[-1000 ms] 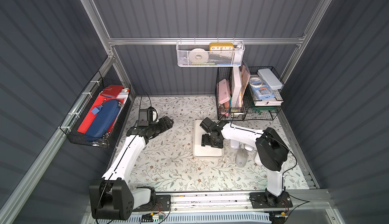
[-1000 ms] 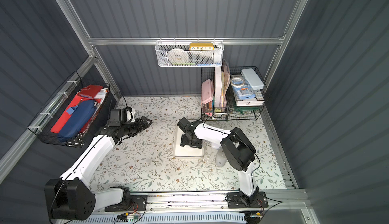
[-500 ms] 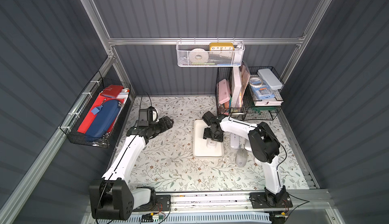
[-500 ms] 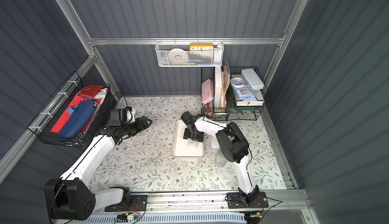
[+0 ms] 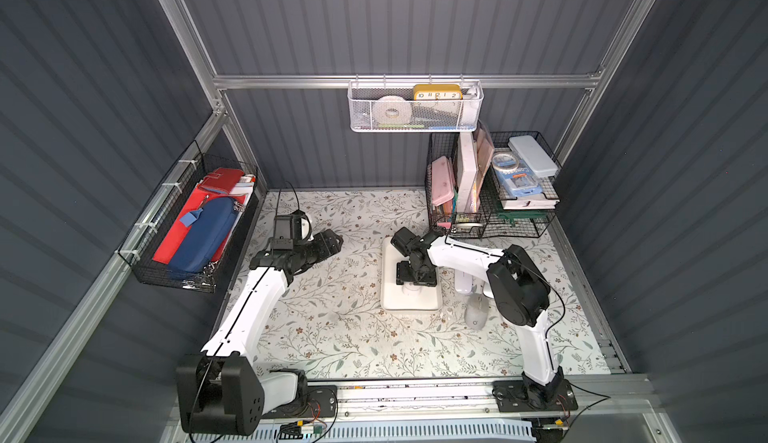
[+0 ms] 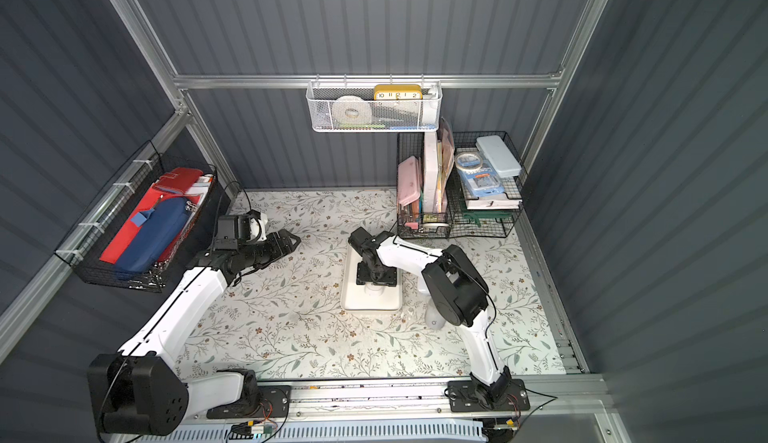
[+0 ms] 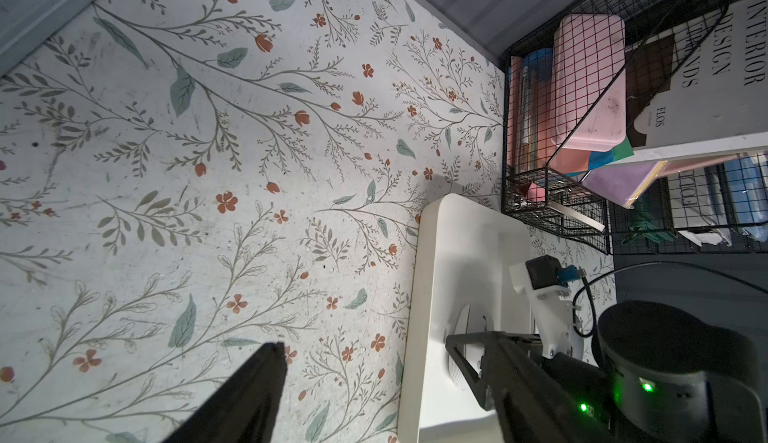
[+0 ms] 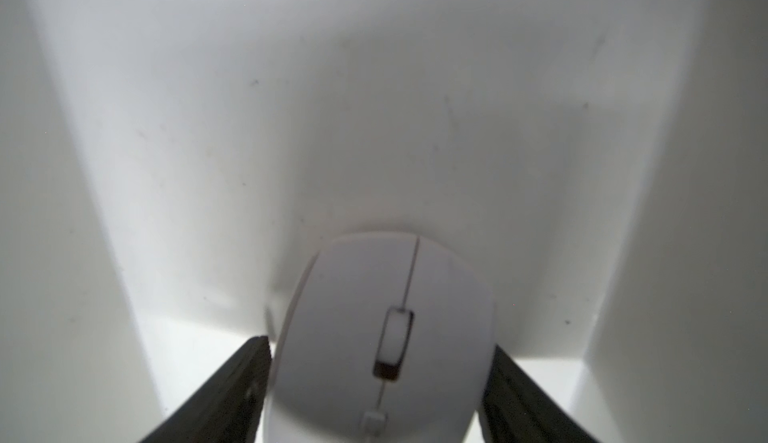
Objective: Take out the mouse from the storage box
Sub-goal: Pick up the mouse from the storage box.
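Book reads "INTERIOR DESIGN", "FLOS"; yellow clock shows 12

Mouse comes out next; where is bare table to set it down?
Bare floral-print mat between the left arm and the shallow white plastic tray, and the front strip before the rail. Crowded right of the tray: a grey rounded mouse, a white oblong object and the right arm.

This was a robotics lab cell dressed as a desk corner; dark corrugated wall panels stood in an aluminium frame; a left arm and a right arm were mounted on a rail fronting a floral-papered tabletop; a white mesh basket held a clock and tape; a black wire rack held a design magazine.
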Available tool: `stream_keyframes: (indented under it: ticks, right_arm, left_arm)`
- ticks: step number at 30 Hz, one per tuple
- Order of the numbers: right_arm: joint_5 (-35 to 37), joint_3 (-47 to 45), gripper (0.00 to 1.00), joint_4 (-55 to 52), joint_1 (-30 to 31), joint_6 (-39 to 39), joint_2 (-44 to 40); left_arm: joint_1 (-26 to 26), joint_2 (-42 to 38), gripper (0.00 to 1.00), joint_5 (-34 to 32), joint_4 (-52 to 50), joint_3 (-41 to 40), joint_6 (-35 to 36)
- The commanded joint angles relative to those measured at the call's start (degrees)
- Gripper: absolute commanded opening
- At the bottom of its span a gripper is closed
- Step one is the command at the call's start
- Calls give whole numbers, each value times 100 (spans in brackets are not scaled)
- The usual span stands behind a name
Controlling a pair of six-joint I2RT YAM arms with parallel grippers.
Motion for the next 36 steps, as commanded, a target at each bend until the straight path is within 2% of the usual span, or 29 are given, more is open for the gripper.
stream_keyframes:
  ticks: [1, 4, 7, 11, 16, 20, 26, 29, 33, 36]
  right_arm:
    - [108, -53, 80, -222, 77, -29, 28]
    - [284, 73, 77, -203, 74, -104, 247]
    - [409, 211, 70, -374, 69, -264, 464]
    - [415, 2, 64, -202, 76, -312, 393]
    - [355, -99, 51, -82, 77, -474, 325]
    - [356, -95, 51, -80, 77, -642, 314]
    - [330, -95, 63, -79, 77, -639, 320]
    - [304, -45, 64, -142, 77, -667, 423]
    - [286, -63, 48, -173, 77, -674, 445]
    - [214, -99, 27, -137, 77, -686, 400]
  left_arm:
    - [-17, -95, 82, 33, 30, -105, 109]
    - [-17, -73, 82, 41, 8, -121, 124]
    - [-21, -120, 82, -1, 7, -166, 145]
    - [-21, -147, 82, -12, 13, -175, 160]
    - [-21, -132, 82, 7, -35, -126, 158]
    - [-21, -182, 82, 7, -14, -145, 139]
    - [-21, -146, 83, -11, -90, -111, 154]
    - [-19, -199, 83, -16, -82, -139, 136]
    - [-21, -235, 83, -20, -132, -110, 127]
    - [-21, -278, 83, -29, -182, -62, 127]
